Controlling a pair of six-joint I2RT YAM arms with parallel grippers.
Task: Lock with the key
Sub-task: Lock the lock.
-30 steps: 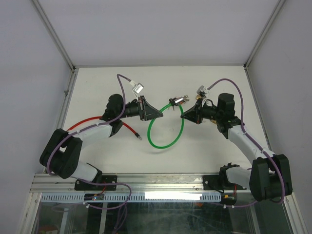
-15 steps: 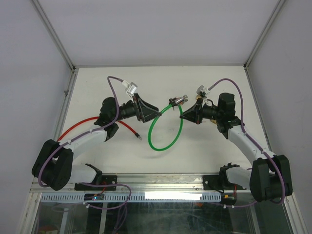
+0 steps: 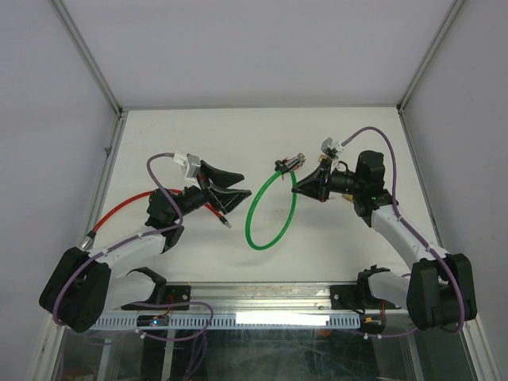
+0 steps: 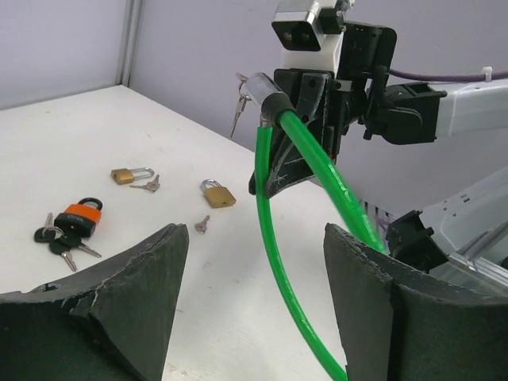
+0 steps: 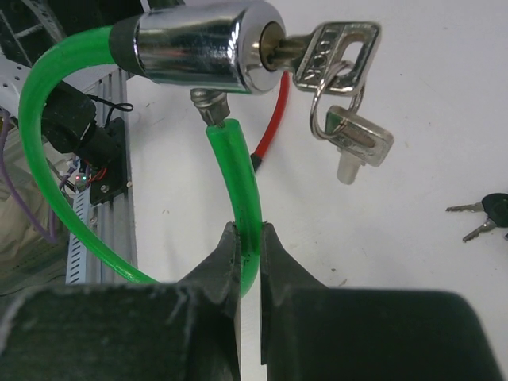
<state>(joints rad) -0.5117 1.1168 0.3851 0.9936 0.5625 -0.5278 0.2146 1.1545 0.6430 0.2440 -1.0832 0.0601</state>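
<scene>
My right gripper point(image 5: 248, 234) is shut on the green cable lock point(image 5: 234, 159) just below its metal end pin point(image 5: 206, 103). The pin sits against the underside of the chrome lock cylinder point(image 5: 198, 48). A key point(image 5: 329, 48) is in the cylinder's face, and a second key point(image 5: 357, 147) hangs from its ring. In the top view the green cable lock point(image 3: 249, 216) hangs as a loop from the right gripper point(image 3: 300, 189). My left gripper point(image 3: 241, 184) stands open to the left of the loop, apart from it. In the left wrist view the green cable lock point(image 4: 274, 262) runs between and beyond the open left gripper point(image 4: 252, 232).
A red cable point(image 3: 127, 205) lies on the table under the left arm. An orange padlock with black keys point(image 4: 78, 214), two brass padlocks point(image 4: 131, 174) point(image 4: 216, 194) and a small loose key point(image 4: 202, 225) lie on the table behind the green loop.
My left gripper has opened and drawn back to the left, away from the green cable. The loop has shifted slightly. The right gripper has kept its grip and place.
</scene>
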